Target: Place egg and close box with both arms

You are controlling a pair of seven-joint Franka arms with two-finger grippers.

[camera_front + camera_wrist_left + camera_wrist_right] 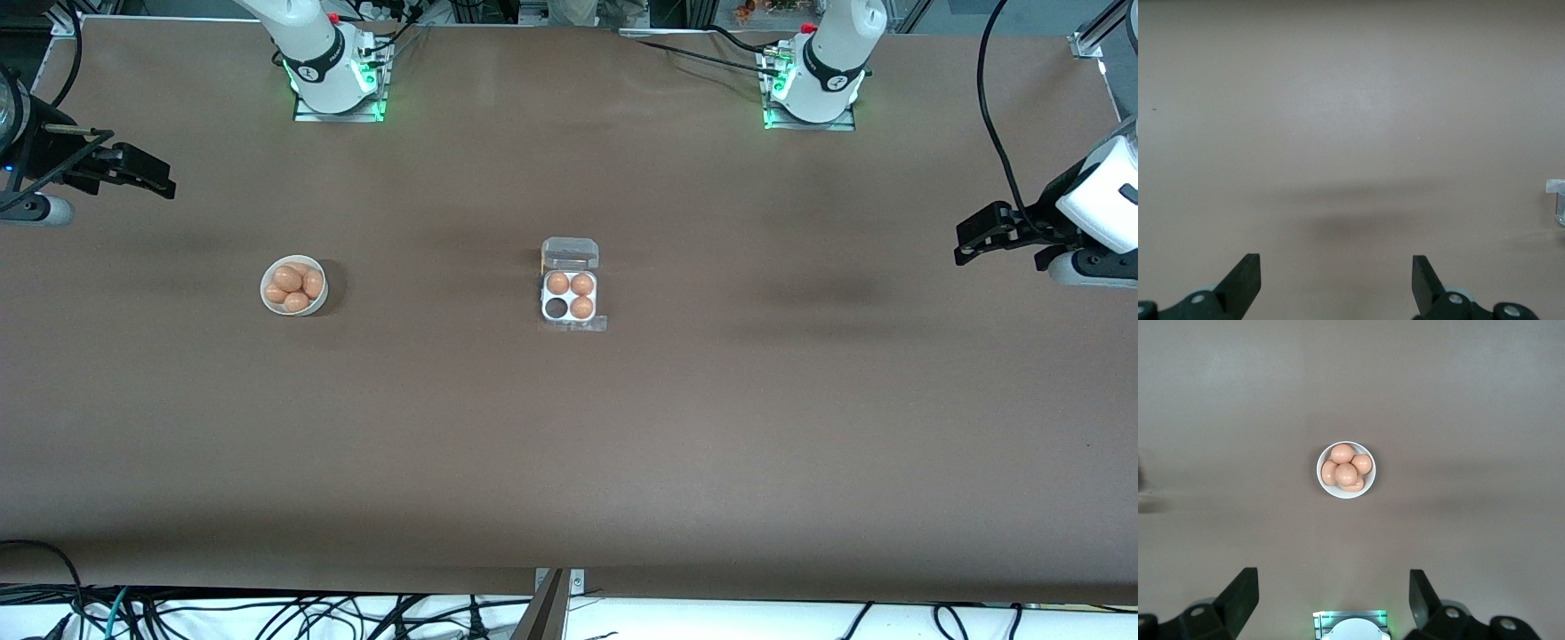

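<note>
Open box [569, 296] mid-table with 3 eggs [570, 290], 1 cell bare, bowl [294, 286] of eggs toward right arm's end, left gripper [1336, 280] and right gripper [1333, 597] both spread wide, high over table ends.

A brown table [569, 444] carries an open egg box [570, 296] at its centre, three eggs in its four cells, and at nine o'clock of it, well apart, a white bowl [293, 286] of brown eggs.

Even overhead light, soft blurred shadows on the table [569, 462]; wrist views paler, slightly hazy.
</note>
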